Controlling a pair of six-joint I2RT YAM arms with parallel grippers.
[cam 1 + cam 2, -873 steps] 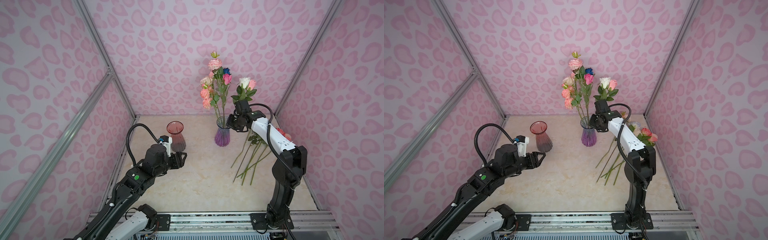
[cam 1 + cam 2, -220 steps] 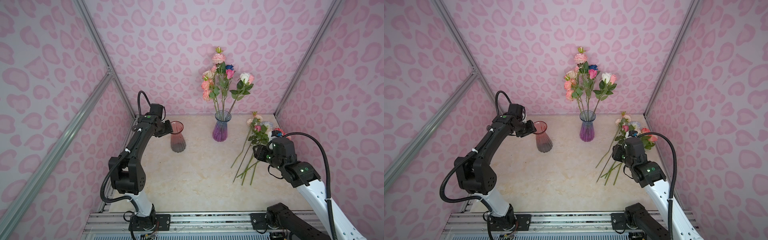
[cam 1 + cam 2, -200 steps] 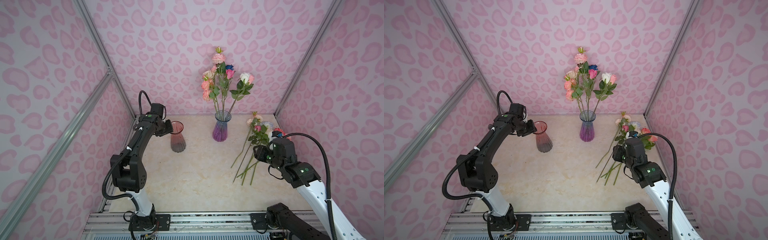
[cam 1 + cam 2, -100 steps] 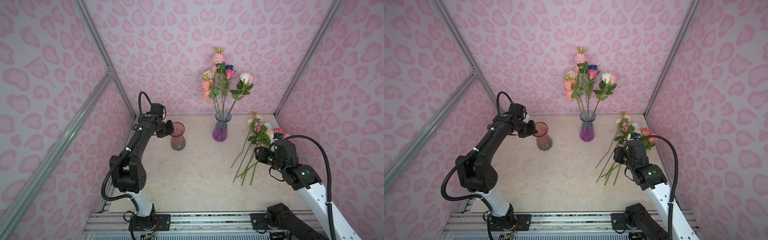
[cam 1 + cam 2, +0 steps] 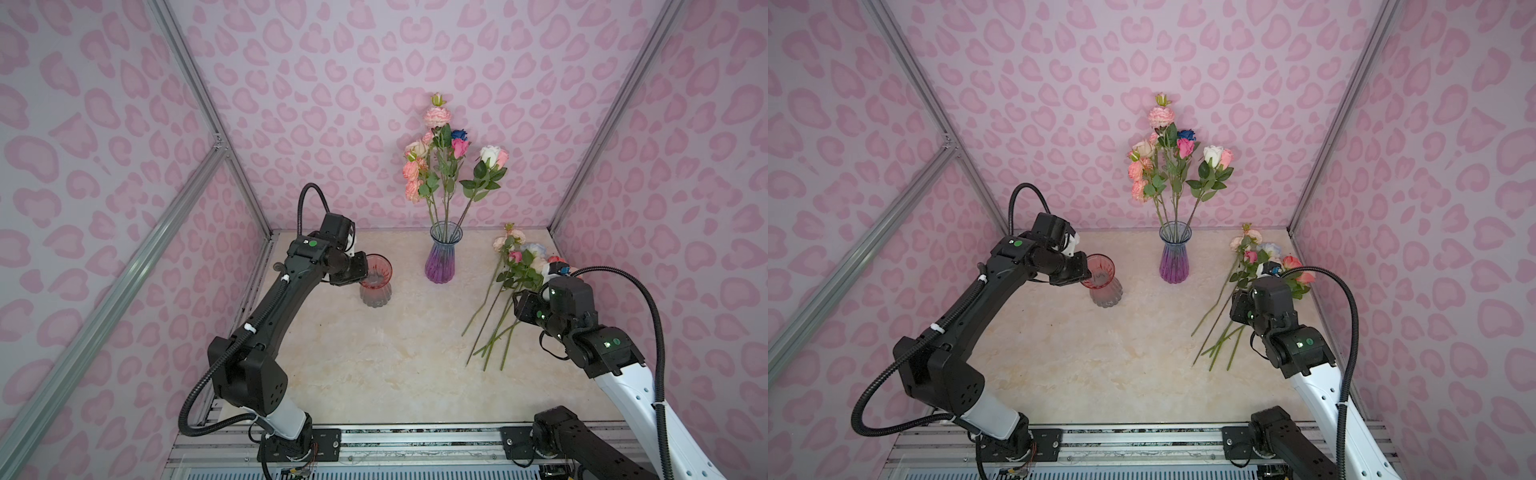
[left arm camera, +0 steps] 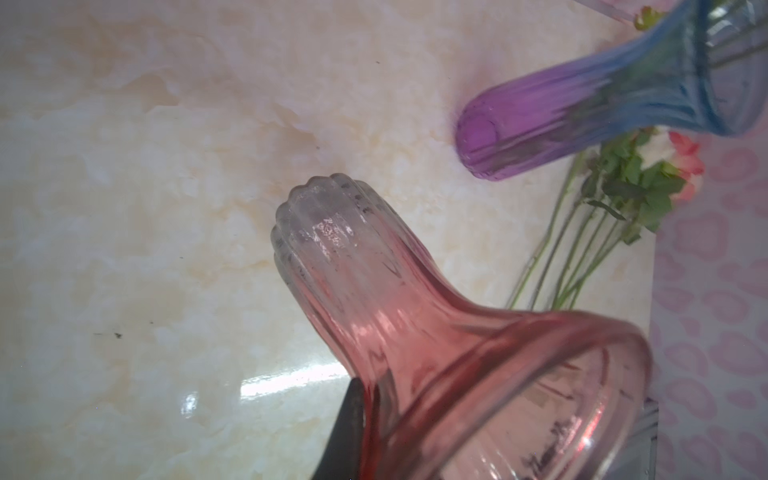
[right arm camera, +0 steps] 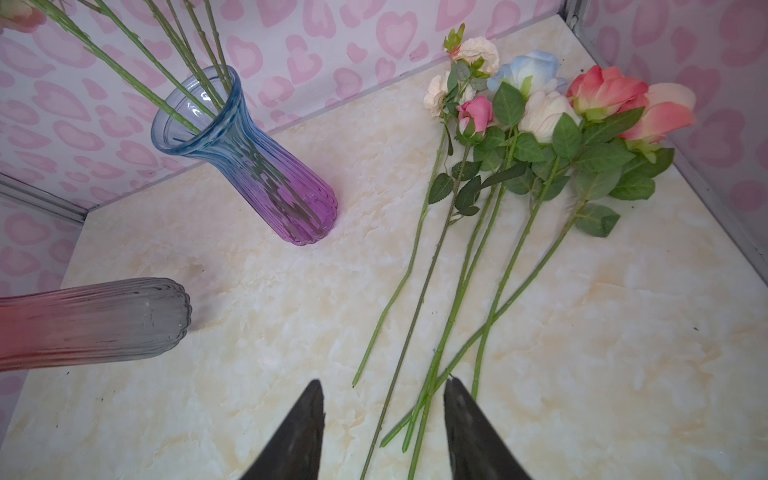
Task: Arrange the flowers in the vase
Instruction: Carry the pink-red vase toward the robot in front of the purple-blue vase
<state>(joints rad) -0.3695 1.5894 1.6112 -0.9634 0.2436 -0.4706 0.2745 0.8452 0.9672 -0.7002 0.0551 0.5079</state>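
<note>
Left jaws newly tight on red vase (image 5: 376,286) rim; right jaws apart above flowers (image 7: 544,112) near purple vase (image 5: 440,262)

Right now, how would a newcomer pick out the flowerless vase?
On the marble tabletop, look left of the purple vase that holds flowers. The red vase is held tilted there, its rim clamped by the left gripper, jaws shut. It alone is empty, red on top fading to clear grey.

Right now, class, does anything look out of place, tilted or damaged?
Nothing spilled or broken. The oddity: the left gripper is clamped on the rim of the empty red vase, while loose flowers lie crossed on the table beside the purple vase.
</note>
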